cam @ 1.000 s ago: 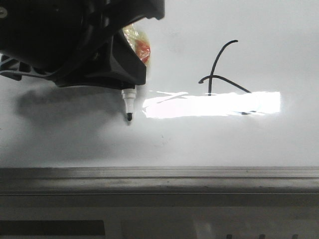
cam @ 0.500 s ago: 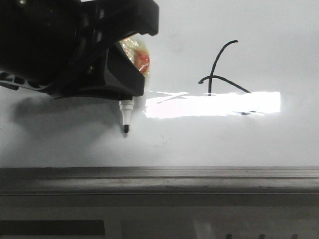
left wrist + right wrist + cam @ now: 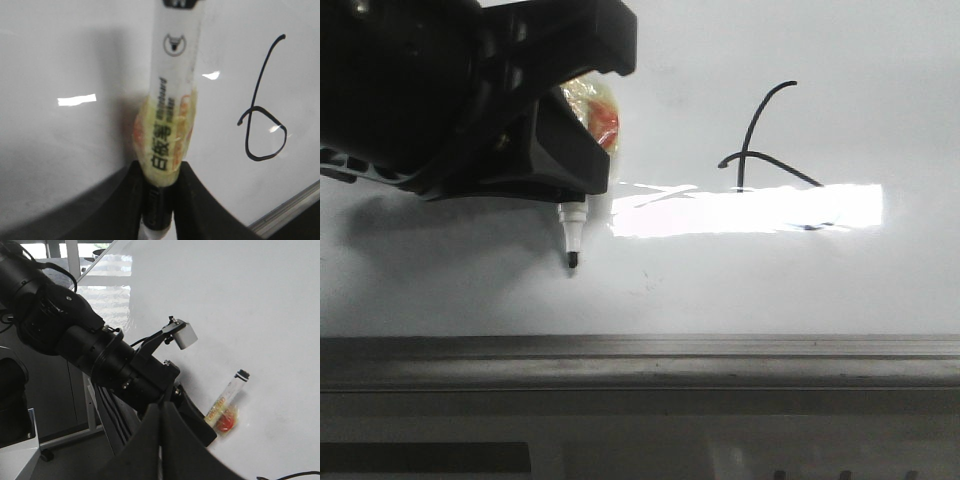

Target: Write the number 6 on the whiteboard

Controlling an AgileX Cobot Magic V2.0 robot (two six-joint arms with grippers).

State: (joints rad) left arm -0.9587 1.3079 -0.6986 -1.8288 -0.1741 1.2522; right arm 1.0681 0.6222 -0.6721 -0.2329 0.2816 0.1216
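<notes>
- Your left gripper (image 3: pixel 582 190) has dropped lower and edged slightly left over the last second, then almost stopped: the front view now matches the one half a second back nearly line for line.
- Its jaws stay clamped on the whiteboard marker (image 3: pixel 573 235), whose black tip points down close to the whiteboard (image 3: pixel 440 290), well left of the writing; whether the tip touches the board is not clear.
- The number 6 (image 3: pixel 765 140) has not changed in the front view. There a bright glare patch (image 3: pixel 745 210) washes out the lower loop, so you see only the curved upper stroke and the top of the loop.
- The left wrist view gives you the full number 6 (image 3: pixel 263 107), loop closed, drawn near the board's grey edge strip (image 3: pixel 287 207). It also shows yellow-orange tape (image 3: pixel 162 137) wrapped round the marker barrel (image 3: pixel 176 60) just above the jaws.
- The right wrist view shows your right gripper (image 3: pixel 161 440) with its fingers pressed together on nothing, and the left arm (image 3: pixel 95 352) holding the marker (image 3: pixel 229 392) over the board.
</notes>
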